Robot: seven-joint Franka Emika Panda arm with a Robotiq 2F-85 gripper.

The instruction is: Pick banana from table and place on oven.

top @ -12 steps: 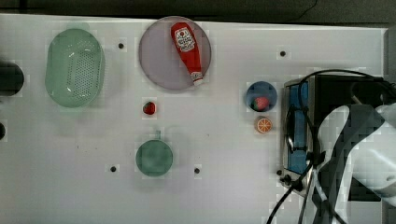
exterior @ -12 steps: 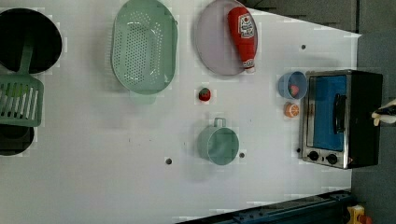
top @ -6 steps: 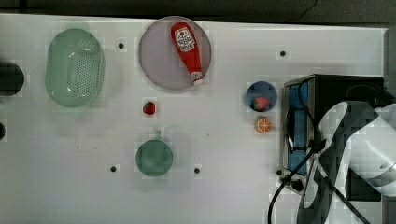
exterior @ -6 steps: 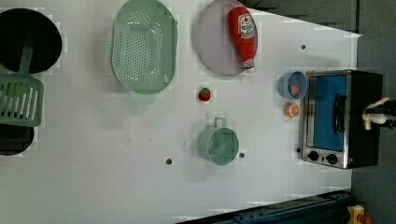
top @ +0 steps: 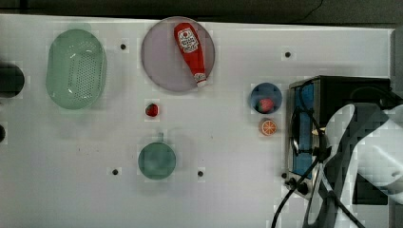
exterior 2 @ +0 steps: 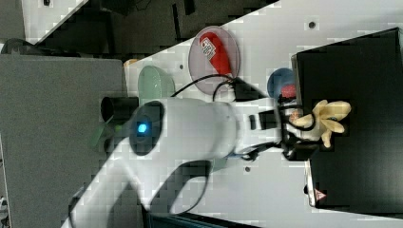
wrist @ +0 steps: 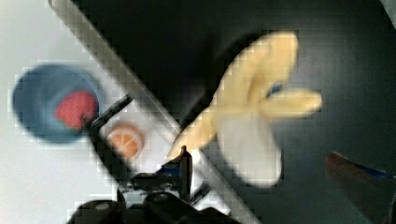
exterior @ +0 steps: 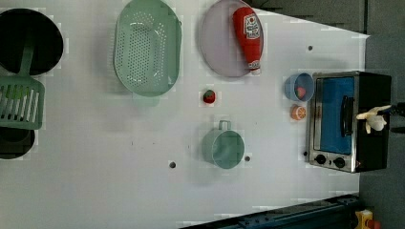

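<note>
We see the small pale-yellow banana with splayed peel strips [exterior 2: 323,119] over the black top of the boxy toaster oven [exterior 2: 361,85]. In the right view it sits at the gripper [exterior 2: 297,127] tip, on the top panel near the front edge. In the left view the banana [exterior: 372,117] shows at the oven's [exterior: 351,121] far right side, over the black top. In the wrist view the banana [wrist: 252,126] is against the dark oven top [wrist: 327,46], peel strips fanned out. It rests on the surface.

Gripper fingers: they are spread, not pinching the banana. Dark gripper parts overlap the banana's lower end in the wrist view, contact unclear.

In the top view the white arm covers the oven's [top: 304,137] right part. The blue-tinted glass door faces the top view's left.

Just beside the door, on the large white tabletop [top: 228,190]: a small blue bowl [top: 266,97] holding a red piece, and a round orange slice [top: 268,127] below it in the top view.

Further out: a red ketchup bottle [top: 191,52] on a round grey plate [top: 161,66], a green perforated colander [top: 76,69], a green mug [top: 157,160], and a small red strawberry [top: 151,110], all well apart from the oven.
</note>
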